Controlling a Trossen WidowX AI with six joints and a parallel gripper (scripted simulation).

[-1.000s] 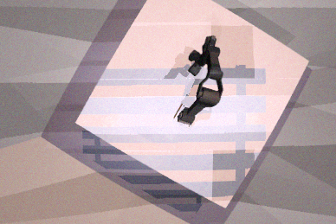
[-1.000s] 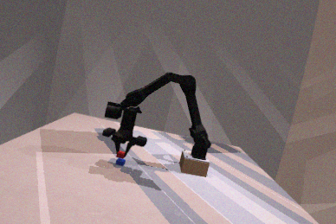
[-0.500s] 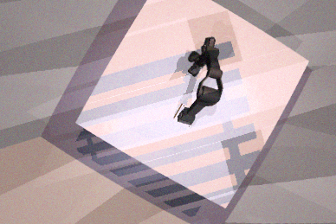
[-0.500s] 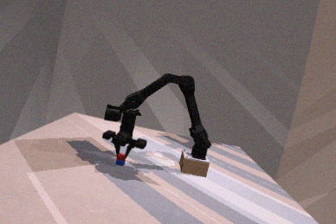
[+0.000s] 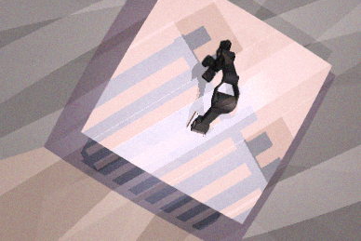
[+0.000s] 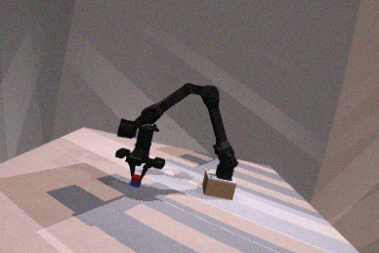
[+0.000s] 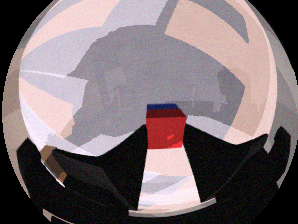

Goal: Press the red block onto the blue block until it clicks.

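Blocks: two in all. Red block: one, between fingertips of end effector. Blue block: one, directly below red one, under end effector. Fingers: two, one on either side of red block. End effector: one. Arm: one, carrying end effector. Brown box-like piece: one, well apart from end effector, at arm's foot. Tabletop: one, beneath end effector.
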